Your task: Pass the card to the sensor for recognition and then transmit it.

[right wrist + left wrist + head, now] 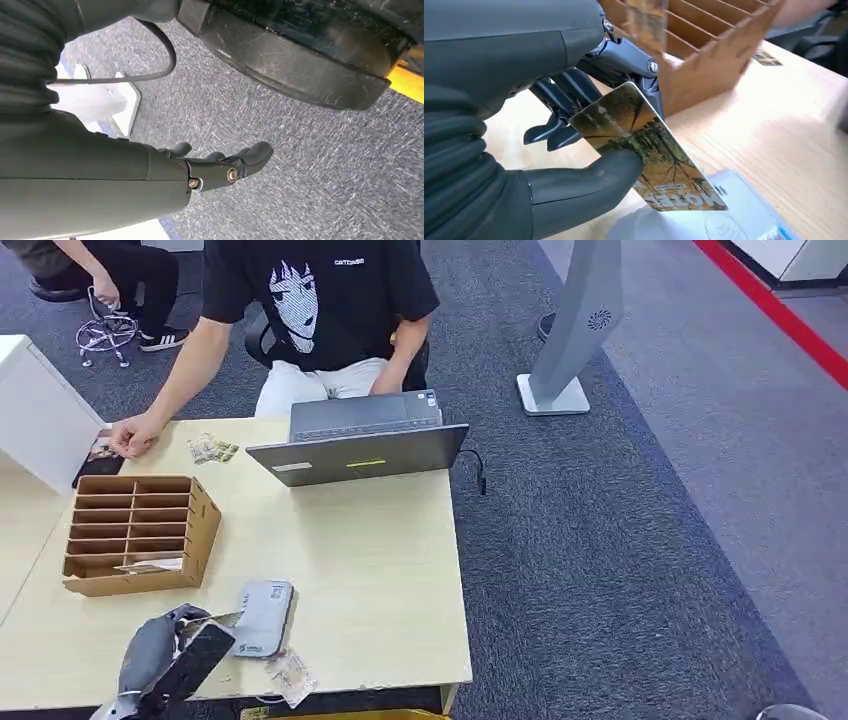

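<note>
Now holding one card (644, 150) just over one grey sensor (262, 617).
Left hand (170, 650) pinching that card by thumb and fingers; one slotted cardboard rack (140, 532), one laptop (360, 438) on worktop (370, 570); right hand (220, 167) hanging empty, fingers loosely apart.

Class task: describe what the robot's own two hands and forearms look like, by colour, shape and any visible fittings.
The left hand has a grey ribbed cover, a thick grey thumb, darker slim fingers and silver screws. The right hand has a smooth grey shell, dark rounded fingers, silver screw heads and a thin dark cable looping nearby.
</note>
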Robot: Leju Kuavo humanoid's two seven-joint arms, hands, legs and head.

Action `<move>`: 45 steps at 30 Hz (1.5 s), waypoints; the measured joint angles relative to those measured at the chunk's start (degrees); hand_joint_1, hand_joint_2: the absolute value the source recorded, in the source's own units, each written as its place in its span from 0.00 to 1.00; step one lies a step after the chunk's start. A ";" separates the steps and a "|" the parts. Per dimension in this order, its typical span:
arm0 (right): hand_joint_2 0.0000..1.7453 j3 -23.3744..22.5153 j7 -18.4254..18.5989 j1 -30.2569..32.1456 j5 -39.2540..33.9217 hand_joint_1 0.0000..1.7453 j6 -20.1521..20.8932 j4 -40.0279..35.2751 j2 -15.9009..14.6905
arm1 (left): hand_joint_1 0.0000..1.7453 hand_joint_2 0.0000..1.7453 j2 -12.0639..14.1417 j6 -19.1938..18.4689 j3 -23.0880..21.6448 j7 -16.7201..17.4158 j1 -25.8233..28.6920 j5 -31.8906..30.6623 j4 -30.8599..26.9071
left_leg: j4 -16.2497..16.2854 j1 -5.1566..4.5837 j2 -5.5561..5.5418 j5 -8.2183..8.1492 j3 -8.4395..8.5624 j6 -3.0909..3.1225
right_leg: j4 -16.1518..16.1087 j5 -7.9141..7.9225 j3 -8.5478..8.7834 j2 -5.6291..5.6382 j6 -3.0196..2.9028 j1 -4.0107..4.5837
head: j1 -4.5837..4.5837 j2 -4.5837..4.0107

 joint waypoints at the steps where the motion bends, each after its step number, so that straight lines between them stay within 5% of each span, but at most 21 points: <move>1: 1.00 0.00 0.20 0.10 -0.13 0.00 -0.17 -0.24 0.00 | 1.00 1.00 -0.13 0.44 0.89 0.00 0.52 0.54 -0.44 | 0.00 -0.05 0.00 0.00 0.01 0.02 | 0.02 -0.01 -0.03 0.00 0.02 -0.05 | -0.02 0.00; 16: 1.00 0.00 1.64 1.18 2.91 0.00 0.31 -3.17 0.07 | 1.00 1.00 -4.20 3.87 10.23 -3.73 2.87 4.51 -6.99 | -0.01 -0.44 -0.06 0.09 -0.02 0.28 | 0.17 -0.05 -0.15 -0.08 0.23 -0.45 | -0.04 0.00; 28: 1.00 -0.68 1.55 1.39 7.80 0.00 3.62 -4.83 0.55 | 1.00 1.00 -4.57 5.64 11.60 -6.65 -1.14 2.32 -12.07 | -0.01 -0.55 -0.08 0.11 -0.02 0.32 | 0.19 -0.01 -0.17 -0.11 0.32 -0.55 | -0.04 0.02; 45: 1.00 -4.44 -0.48 1.27 13.95 0.00 6.82 -4.94 2.60 | 1.00 1.00 2.64 4.20 13.13 -2.97 -16.91 -4.04 -9.11 | -0.01 -0.73 -0.32 0.24 -0.08 0.45 | 0.36 -0.02 -0.23 -0.31 0.37 -0.71 | -0.02 0.00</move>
